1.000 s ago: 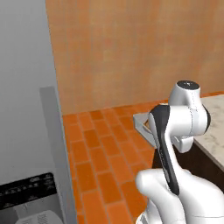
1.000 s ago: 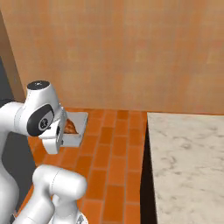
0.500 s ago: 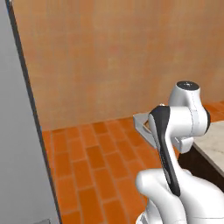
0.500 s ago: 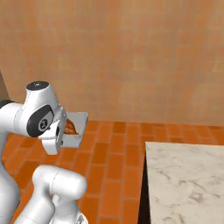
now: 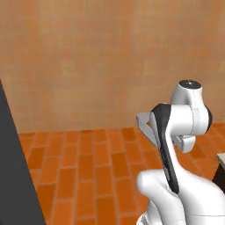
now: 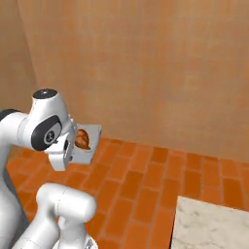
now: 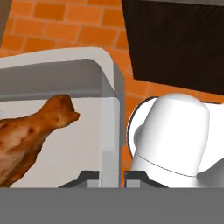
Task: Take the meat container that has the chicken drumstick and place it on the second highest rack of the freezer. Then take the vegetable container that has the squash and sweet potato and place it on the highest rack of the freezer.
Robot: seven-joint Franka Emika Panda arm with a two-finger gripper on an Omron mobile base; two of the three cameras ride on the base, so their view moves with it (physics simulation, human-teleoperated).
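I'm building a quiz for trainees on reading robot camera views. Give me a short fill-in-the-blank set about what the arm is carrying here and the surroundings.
1. The white meat container holds a single chicken ____.
2. The gripper is shut on the container's ____.
3. The floor under the container is laid with orange ____.
4. At the lower right of the right base view lies a ____-patterned countertop.

Missing words: drumstick; wall; bricks; marble
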